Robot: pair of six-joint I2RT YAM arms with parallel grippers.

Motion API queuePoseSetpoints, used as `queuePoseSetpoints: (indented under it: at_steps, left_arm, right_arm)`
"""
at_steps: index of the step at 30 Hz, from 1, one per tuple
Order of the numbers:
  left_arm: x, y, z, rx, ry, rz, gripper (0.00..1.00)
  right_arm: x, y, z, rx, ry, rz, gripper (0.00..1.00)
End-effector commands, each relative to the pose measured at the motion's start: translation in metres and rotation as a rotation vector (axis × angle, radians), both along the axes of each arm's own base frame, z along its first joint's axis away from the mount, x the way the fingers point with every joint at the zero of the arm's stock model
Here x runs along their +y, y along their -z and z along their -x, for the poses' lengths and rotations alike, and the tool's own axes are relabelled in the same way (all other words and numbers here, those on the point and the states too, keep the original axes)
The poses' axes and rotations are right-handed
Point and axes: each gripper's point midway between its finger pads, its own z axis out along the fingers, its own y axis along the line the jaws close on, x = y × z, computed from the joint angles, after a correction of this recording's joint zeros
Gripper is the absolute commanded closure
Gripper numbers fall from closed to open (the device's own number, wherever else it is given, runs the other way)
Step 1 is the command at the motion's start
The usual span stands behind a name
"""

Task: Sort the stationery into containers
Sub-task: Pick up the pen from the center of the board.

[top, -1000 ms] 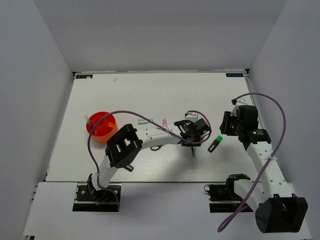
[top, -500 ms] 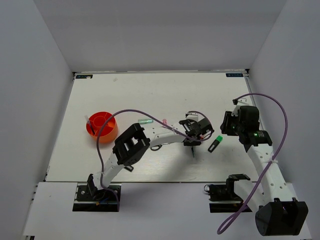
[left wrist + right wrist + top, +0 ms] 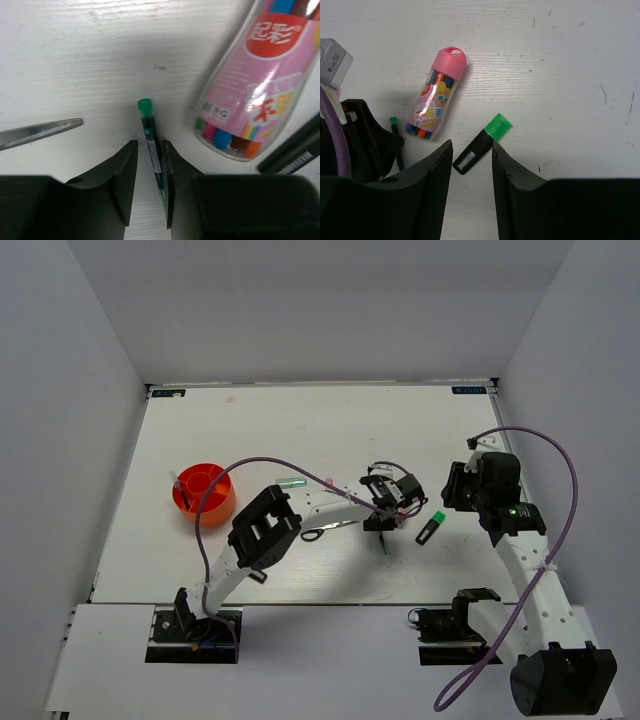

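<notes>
Left gripper [image 3: 149, 150]: low over the middle of the table [image 3: 300, 430], jaws parted only a little and set astride the pen. A sliver of table shows between the pen and the left finger [image 3: 125, 170], so it is not clamped. The other finger looks to be against the pen.
Pen [image 3: 150, 132]: thin and dark with a green cap, lying flat between the left fingers, cap end pointing out past the tips.
Tube [image 3: 435, 109]: clear with a pink cap and coloured pens inside, lying on its side just beside the pen, apart from it.
Marker [image 3: 481, 142]: black with a green cap, flat on the table near the tube's base.
Scissors [image 3: 325, 530]: flat on the table on the other side of the left gripper, blade tip near the pen but not touching.
Right gripper [image 3: 471, 147]: released and holding nothing, hanging above the table. In its own view the marker shows in the gap between its fingers.
Mint stick [image 3: 290, 483]: lying alone between the cup and the left gripper.
Cup [image 3: 215, 512]: orange-red and round, well to the left, upright. Its contents are too small to make out.
</notes>
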Motion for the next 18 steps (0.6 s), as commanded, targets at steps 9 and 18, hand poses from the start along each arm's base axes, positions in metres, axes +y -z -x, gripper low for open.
queuePoseSetpoints:
  at_steps: [9,18]
  left_arm:
    - [0.091,0.039,0.036,0.130,-0.007,-0.295,0.67]
    - [0.078,0.047,0.038,0.172,-0.004,-0.258,0.93]
  right_arm:
    - [0.001,-0.019,-0.005,-0.061,0.011,-0.022,0.59]
    - [0.001,-0.019,-0.005,-0.061,0.015,-0.025,0.59]
